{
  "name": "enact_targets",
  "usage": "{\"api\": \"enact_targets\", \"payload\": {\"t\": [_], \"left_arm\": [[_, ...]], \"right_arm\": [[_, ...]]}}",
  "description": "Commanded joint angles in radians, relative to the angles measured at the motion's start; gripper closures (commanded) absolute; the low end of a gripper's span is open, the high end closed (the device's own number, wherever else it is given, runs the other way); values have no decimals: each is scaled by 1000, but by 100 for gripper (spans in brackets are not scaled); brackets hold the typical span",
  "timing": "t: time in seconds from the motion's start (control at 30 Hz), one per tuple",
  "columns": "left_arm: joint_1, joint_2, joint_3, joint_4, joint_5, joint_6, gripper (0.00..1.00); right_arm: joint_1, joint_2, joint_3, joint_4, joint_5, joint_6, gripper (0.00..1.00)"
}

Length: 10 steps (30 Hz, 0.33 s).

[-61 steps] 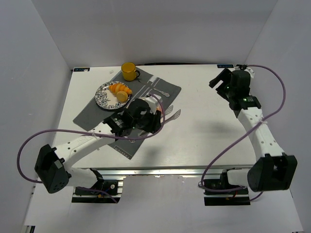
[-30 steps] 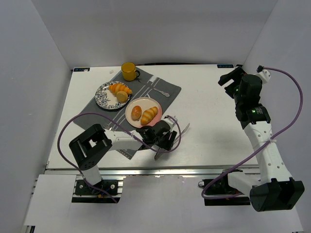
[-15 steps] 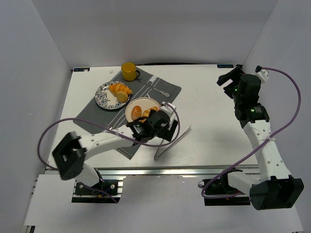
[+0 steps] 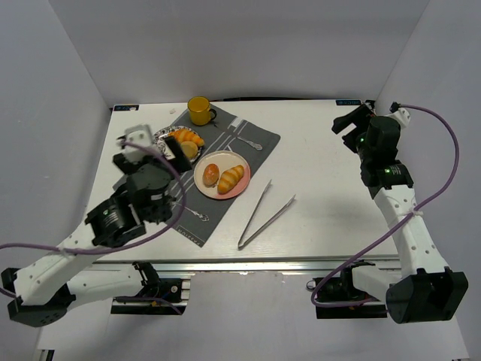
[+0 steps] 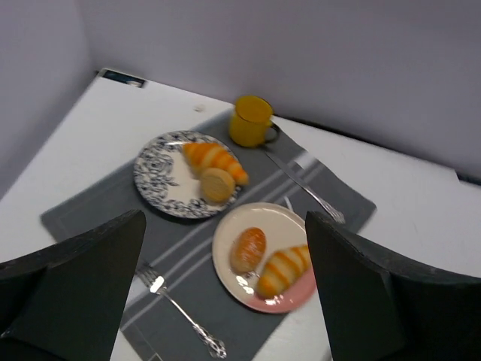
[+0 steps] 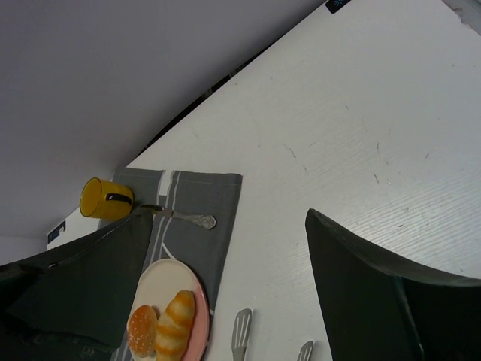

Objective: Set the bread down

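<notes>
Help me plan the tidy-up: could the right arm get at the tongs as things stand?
Probably yes. The tongs lie alone on bare table, right of the pink plate, nothing over them. The right gripper is open and empty; the left arm sits off to the left.

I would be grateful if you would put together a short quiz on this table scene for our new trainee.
1. True or false: the tongs lie on the placemat.
2. How many pieces of food lie on the pink plate? A) one B) two C) three
3. What is the left gripper holding?

Key
1. False: the tongs lie on the bare table, to the right of the placemat.
2. B: a roll and a croissant.
3. Nothing: it is open and raised above the table.
</notes>
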<state>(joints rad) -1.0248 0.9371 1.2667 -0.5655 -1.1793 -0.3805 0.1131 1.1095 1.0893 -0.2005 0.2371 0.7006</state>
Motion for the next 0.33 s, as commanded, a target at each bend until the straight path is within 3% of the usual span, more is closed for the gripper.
{"api": "enact_targets", "payload": {"t": [0.0,0.13,0.3], "left_arm": [[-3,-148,-65,-54,-233,-99,2],[-1,-268,-133,-22,-263,-120,2],[-3,-239,-98,-126,-298,-162,2]], "right_arm": [[-1,0,-11,82,-30,7,11],[-1,-4,-19,90,-48,20,11],[-3,19,18,36,-33,17,10]]}}
